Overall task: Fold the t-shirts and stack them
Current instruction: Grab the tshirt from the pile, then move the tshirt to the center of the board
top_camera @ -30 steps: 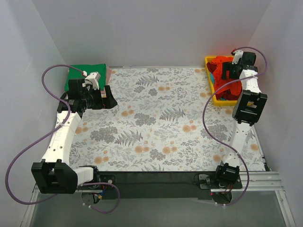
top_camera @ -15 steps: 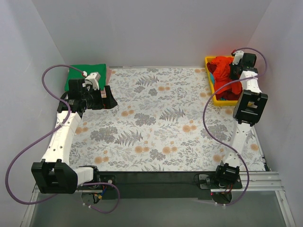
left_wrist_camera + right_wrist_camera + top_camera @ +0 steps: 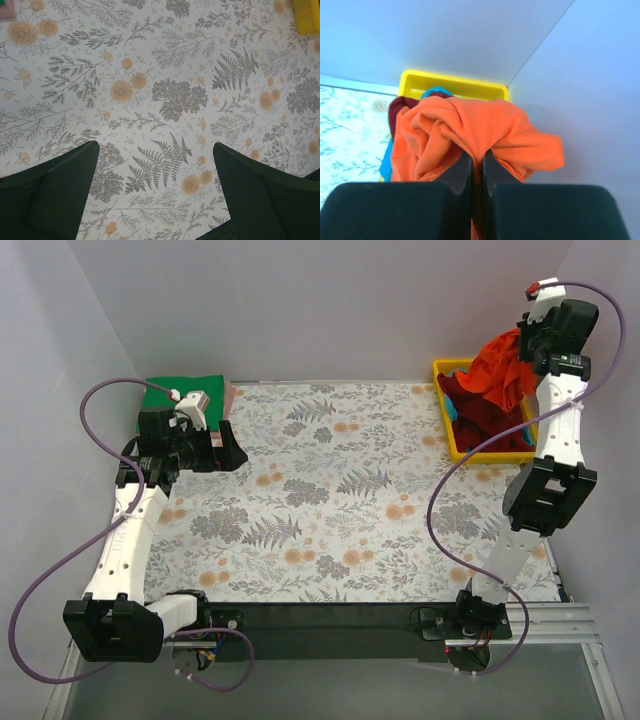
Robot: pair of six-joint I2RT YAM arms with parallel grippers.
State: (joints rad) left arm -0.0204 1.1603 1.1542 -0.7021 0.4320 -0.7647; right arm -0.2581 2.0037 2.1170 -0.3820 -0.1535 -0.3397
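Green t-shirt (image 3: 180, 398), dark red t-shirt (image 3: 490, 420) and orange-red t-shirt (image 3: 505, 365) are all at the far corners of the floral-patterned table (image 3: 340, 500), which fills most of the top view. The 2 arms stand at its near edge: the left arm (image 3: 125, 540) reaches to the far left, and the right arm (image 3: 562, 425) is raised high at the far right. A yellow tray (image 3: 490, 453) sits in the far right corner with the dark red t-shirt bunched inside it. The orange-red t-shirt hangs crumpled in the air above the tray's far end. Whether its lower folds touch the dark red one cannot be told. The green t-shirt lies folded flat at the far left corner. The right gripper (image 3: 476, 157) has its 2 fingers pinched together on a fold of the orange-red t-shirt. The left gripper (image 3: 232, 443) is spread wide with nothing between its fingers, over bare tablecloth just beside the green t-shirt. A sliver of blue cloth (image 3: 434, 92) shows in the tray behind the orange-red t-shirt.
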